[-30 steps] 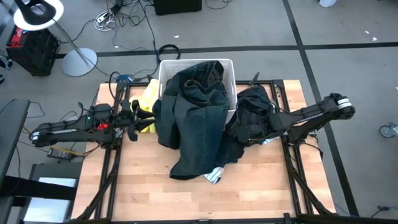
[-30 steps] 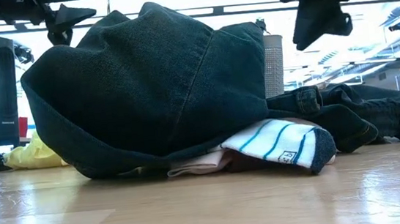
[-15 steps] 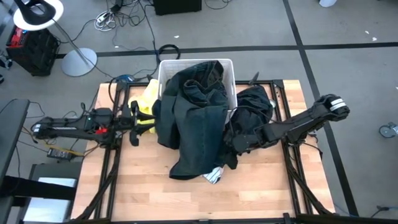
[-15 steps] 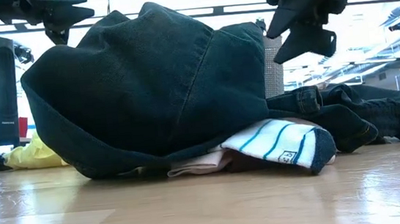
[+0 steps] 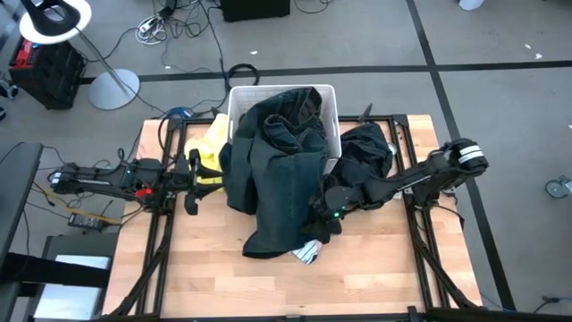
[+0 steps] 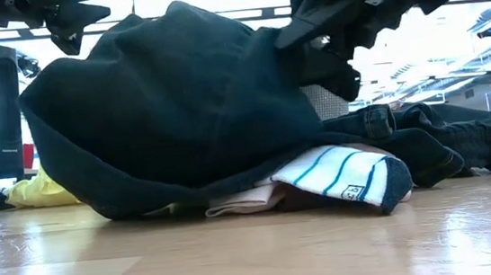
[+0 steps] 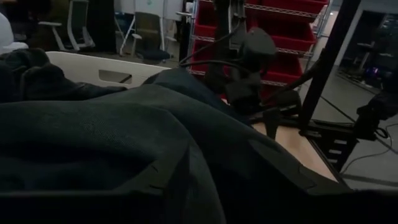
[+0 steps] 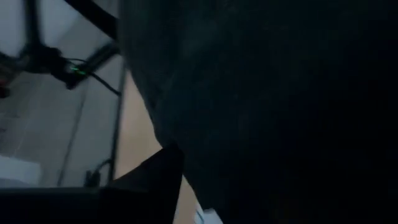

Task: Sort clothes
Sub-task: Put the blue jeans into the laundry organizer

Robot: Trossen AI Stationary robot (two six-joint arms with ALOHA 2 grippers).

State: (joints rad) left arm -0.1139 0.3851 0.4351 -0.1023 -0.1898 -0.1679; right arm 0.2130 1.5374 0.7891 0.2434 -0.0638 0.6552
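Note:
A large dark green garment (image 5: pixel 281 179) hangs out of the white bin (image 5: pixel 332 112) and spreads over the table's middle. Its heap (image 6: pixel 179 108) lies on a white-striped piece (image 6: pixel 339 174) and a salmon pink one (image 6: pixel 238 203). A yellow garment (image 5: pixel 211 143) lies left of the bin and a black one (image 5: pixel 368 148) to its right. My right gripper (image 5: pixel 322 215) is open against the green garment's right side. My left gripper (image 5: pixel 191 185) stands open just off that garment's left edge, above the table, with nothing between its fingers. My right gripper meets the dark green garment's right flank (image 6: pixel 297 60) with its open fingers, coming from the table's right and slanting down. The cloth fills the right wrist view past one finger (image 8: pixel 158 171). Whether any cloth lies between the fingers I cannot tell. The garment rests on the table and the bin.
More dark clothes (image 6: pixel 444 136) lie on the table's right part behind my right arm. Bare wooden tabletop (image 5: pixel 223 277) runs along the near edge. Dark frame rails (image 5: pixel 156 241) border the table on both sides.
My right gripper has gone toward the table's left and near edges, come down from above the black garment to the dark green garment, and opened on the way. The green heap's upper part has bulged slightly toward the table's left.

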